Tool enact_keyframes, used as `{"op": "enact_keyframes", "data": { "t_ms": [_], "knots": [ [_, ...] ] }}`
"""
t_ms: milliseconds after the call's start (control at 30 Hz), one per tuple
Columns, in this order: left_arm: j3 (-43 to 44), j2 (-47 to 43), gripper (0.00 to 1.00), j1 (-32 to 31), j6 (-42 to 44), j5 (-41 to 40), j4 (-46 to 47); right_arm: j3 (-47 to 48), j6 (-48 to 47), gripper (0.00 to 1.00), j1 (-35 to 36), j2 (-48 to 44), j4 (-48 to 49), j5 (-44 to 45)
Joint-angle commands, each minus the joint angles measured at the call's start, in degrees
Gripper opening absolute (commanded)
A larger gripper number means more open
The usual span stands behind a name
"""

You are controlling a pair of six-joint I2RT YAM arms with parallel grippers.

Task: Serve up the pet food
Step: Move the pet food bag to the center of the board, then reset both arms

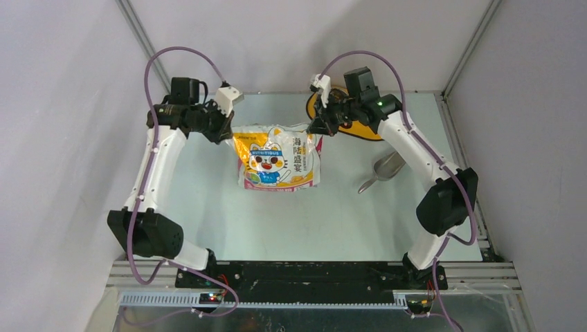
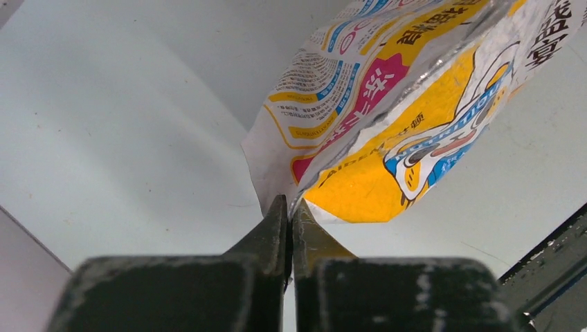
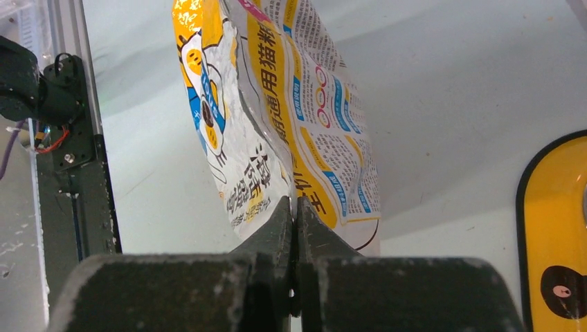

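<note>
Far left, the left arm reaches up and in, and its left pincer point(image 2: 289, 206) is shut tight on the upper left corner of the pet food bag point(image 1: 280, 162). The wrist view shows it plainly: the two dark fingers are pressed together with a thin flap of glossy film pinched between them, and the bag spreads away beyond the tips in white, yellow and pink print.

To the middle now. The bag sits between the two arms, over the far half of the pale desk point(image 1: 311, 221), front face to the overhead camera and the cartoon cat point(image 1: 270, 164) the right way up. Its top edge is stretched between the two grips and its body falls towards the arm bases. Whether the bottom edge touches the desk I cannot tell from here. The food itself is out of sight inside.

On to the right. The right pincer point(image 3: 294, 202) mirrors its partner, closed on the bag's upper right corner, fingers together on the crinkled edge, printed panels running away from the tips.

Just behind that wrist lies the yellow oval feeder point(image 3: 550, 207), partly hidden under the arm. Nearer the bases, beside the right forearm, the grey metal scoop point(image 1: 386, 168) lies on the desk, apart from the bag.
</note>
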Motion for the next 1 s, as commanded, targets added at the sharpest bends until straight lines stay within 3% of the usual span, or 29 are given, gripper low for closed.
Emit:
{"op": "enact_keyframes", "data": {
  "t_ms": [0, 33, 67, 100, 133, 167, 233, 267, 300, 333, 400, 567, 733, 967],
  "knots": [
    [2.6, -4.0, 0.11, 0.8, -0.7, 1.8, 6.7, 5.1, 2.7, 0.01, -1.0, -0.7, 4.8, -0.8],
    [2.2, -3.9, 0.21, 0.8, -0.7, 1.7, 6.7, 5.2, 2.7, 0.05, -1.1, -0.7, 4.2, -1.2],
    [1.8, -4.0, 0.41, 0.8, -1.0, 1.3, 7.0, 5.2, 2.4, 0.17, -1.1, -0.8, 3.2, -1.9],
    [0.8, -4.8, 0.62, 0.9, -1.2, 0.9, 8.2, 5.0, 2.1, 0.23, -1.2, -1.0, 2.7, -2.3],
    [0.3, -5.3, 0.72, 1.0, -1.7, 0.6, 9.0, 4.9, 1.4, 0.34, -1.1, -1.5, 2.0, -2.8],
    [-0.4, -6.3, 0.89, 1.1, -2.3, 0.3, 10.2, 4.6, 1.3, 0.4, -1.1, -1.8, 1.8, -2.8],
    [-0.5, -7.5, 0.98, 1.5, -3.1, 0.2, 11.1, 4.3, 0.7, 0.6, -1.2, -3.1, 1.5, -2.9],
    [-0.4, -8.1, 0.99, 1.9, -3.5, 0.3, 11.1, 4.3, 0.5, 0.72, -1.4, -4.0, 1.1, -2.7],
    [0.2, -8.3, 1.0, 2.2, -4.0, 0.7, 11.0, 4.4, 0.5, 0.78, -1.7, -5.0, 0.9, -2.0],
    [0.5, -8.9, 1.0, 3.1, -4.3, 1.0, 10.9, 4.7, 0.6, 0.92, -1.9, -5.5, 0.5, -1.6],
    [0.9, -10.1, 1.0, 5.5, -5.8, 2.3, 11.0, 4.9, 2.0, 0.99, -3.1, -7.2, 0.2, -0.1],
    [-2.8, -15.8, 1.0, 11.9, -10.9, 7.1, 13.6, 2.7, 8.5, 1.0, -11.6, -14.2, -1.5, 1.2],
    [-15.4, -27.6, 1.0, 16.5, -13.4, 3.0, 18.0, -10.8, 7.2, 1.0, -19.1, -28.1, -0.7, 2.0],
    [-35.5, -47.7, 1.0, 21.7, -14.5, -0.2, 20.8, -31.2, 6.9, 1.0, -21.4, -58.1, 4.4, 23.3]
  ]
}}
